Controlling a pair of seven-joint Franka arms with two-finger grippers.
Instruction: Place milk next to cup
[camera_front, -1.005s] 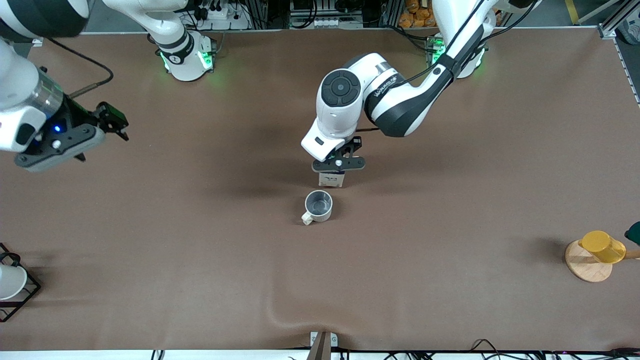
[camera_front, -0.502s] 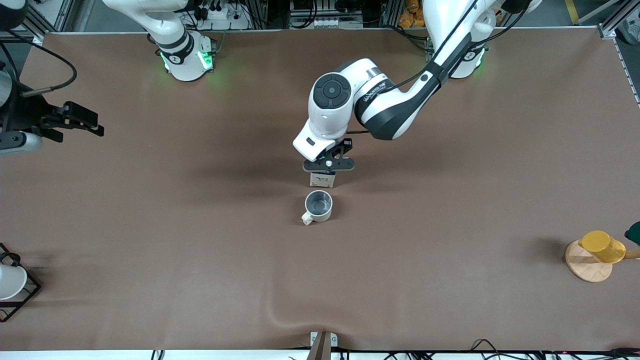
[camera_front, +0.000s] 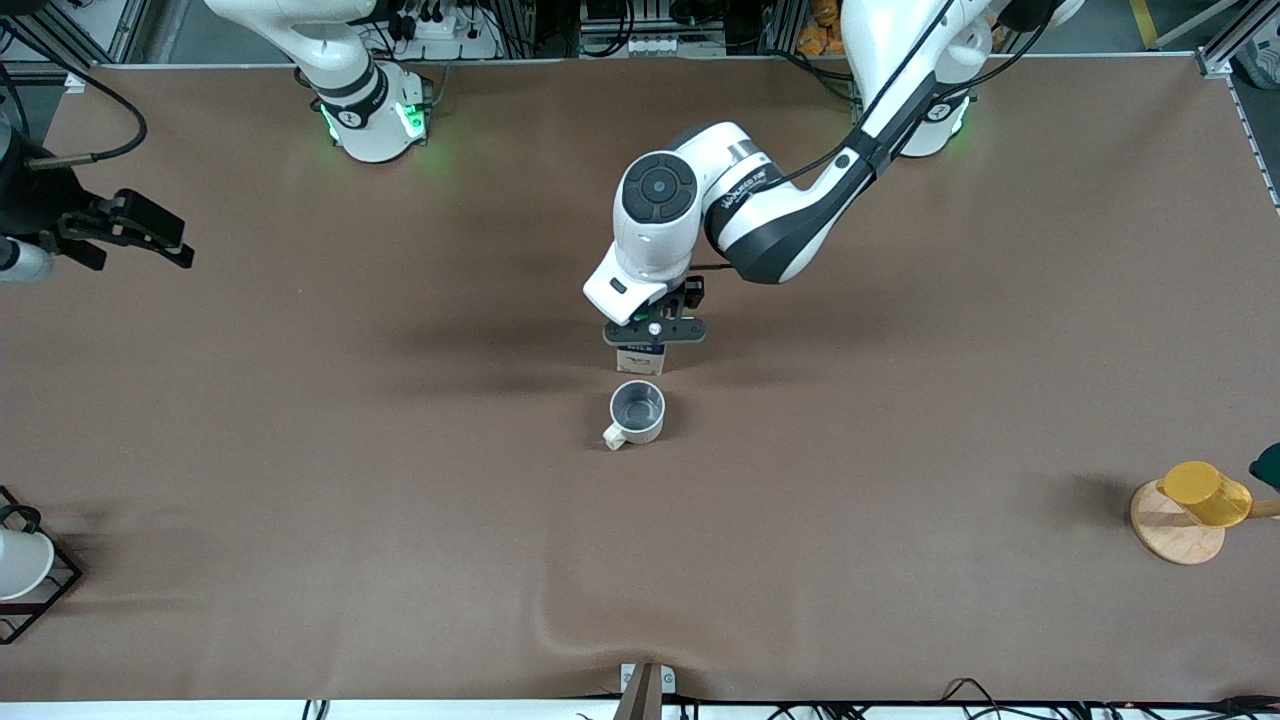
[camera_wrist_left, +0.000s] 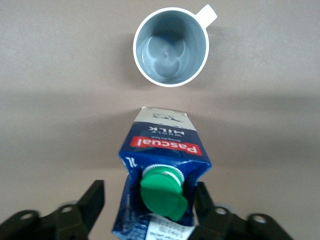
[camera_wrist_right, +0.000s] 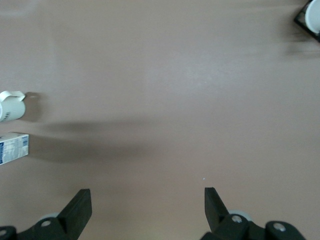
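The milk (camera_front: 640, 360), a dark-blue carton with a green cap and red band, stands upright on the table just beside the cup (camera_front: 636, 410), farther from the front camera. The cup is an off-white mug with a grey inside. My left gripper (camera_front: 655, 330) is over the carton's top. In the left wrist view my left gripper (camera_wrist_left: 149, 186) is open astride the milk (camera_wrist_left: 165, 145): one finger touches its side, the other stands clear of it. The cup (camera_wrist_left: 170, 47) is close by. My right gripper (camera_front: 165, 240) is open and empty over the right arm's end of the table, as the right wrist view (camera_wrist_right: 146, 192) shows.
A yellow cup on a wooden stand (camera_front: 1205, 493) is at the left arm's end, near the front camera. A white cup in a black wire rack (camera_front: 20, 565) is at the right arm's end. The right wrist view shows the cup (camera_wrist_right: 11, 106) and the milk (camera_wrist_right: 12, 148) at its edge.
My left gripper and the milk have shifted a little toward the right arm's end, closer to the cup. My right arm has drawn back toward its end of the table.
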